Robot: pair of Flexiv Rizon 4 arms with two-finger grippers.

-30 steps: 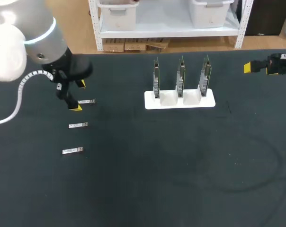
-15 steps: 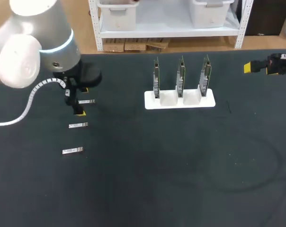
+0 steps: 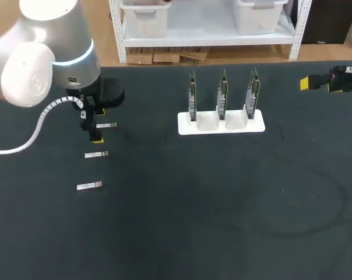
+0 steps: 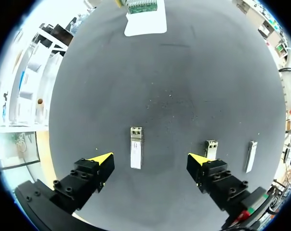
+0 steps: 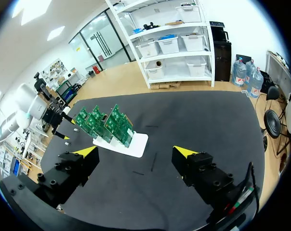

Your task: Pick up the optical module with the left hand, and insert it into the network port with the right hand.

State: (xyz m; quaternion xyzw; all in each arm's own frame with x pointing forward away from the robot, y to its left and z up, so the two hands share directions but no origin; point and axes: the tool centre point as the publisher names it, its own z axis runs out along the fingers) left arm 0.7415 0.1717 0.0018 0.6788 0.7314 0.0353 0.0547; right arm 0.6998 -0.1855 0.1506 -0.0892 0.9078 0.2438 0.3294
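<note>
Module (image 4: 136, 154) between spread fingers of left gripper (image 4: 150, 159), untouched, at 10 o'clock on table (image 3: 222, 204); right gripper (image 5: 135, 152) likewise spread, at 2 o'clock.

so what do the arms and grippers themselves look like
The left arm is glossy white and grey with rounded joints, a pale blue ring and a white coiled cable. Both the left gripper and right gripper have blocky black bolted fingers with yellow wedge tips.

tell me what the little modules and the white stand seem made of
Modules: likely metal, silvery with a dull sheen, each carrying a pale label. Stand: probably plastic, plain matte white, smooth moulded look; cannot be sure.
</note>
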